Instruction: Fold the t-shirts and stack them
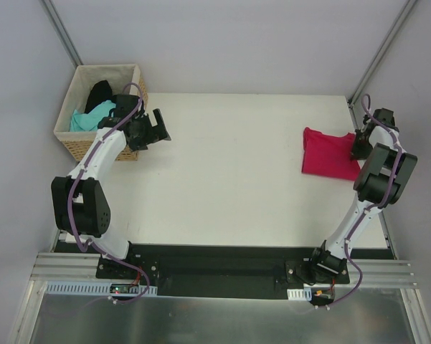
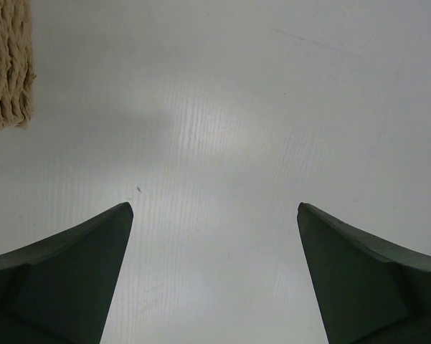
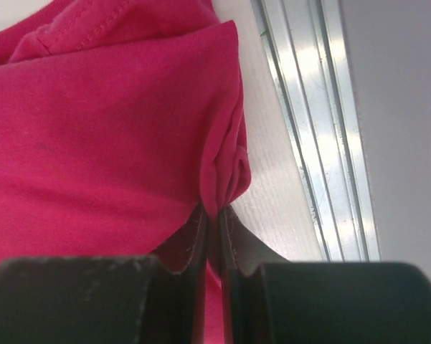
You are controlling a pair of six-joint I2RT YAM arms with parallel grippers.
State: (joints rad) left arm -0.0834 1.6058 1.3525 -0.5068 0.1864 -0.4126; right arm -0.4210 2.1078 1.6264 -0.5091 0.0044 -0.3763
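Right gripper (image 3: 216,215): pinched shut on a bunched edge of the crimson-pink t-shirt (image 3: 115,143), low beside the metal rail (image 3: 308,107).
Left gripper (image 2: 214,208): jaws spread wide, holding nothing, hovering just beside the wicker basket (image 1: 104,67).
Table (image 1: 229,179): white; shirt at the right side, basket at the far-left corner.
Crimson-pink t-shirt: lies mostly flat and partly folded near the right edge, with one edge lifted in the pinch.
Teal t-shirt (image 1: 86,118): crumpled in the basket, nearer side.
Black t-shirt (image 1: 99,93): in the basket, behind the teal one.
Step in hand: probably straightening the pinched edge in place, about to let it go.
Doing it well: keep the pinch on every bunched layer, hold the edge low and straight at the shirt's right side, lay it square on the cloth below, and release only once it rests flat, clear of the rail.
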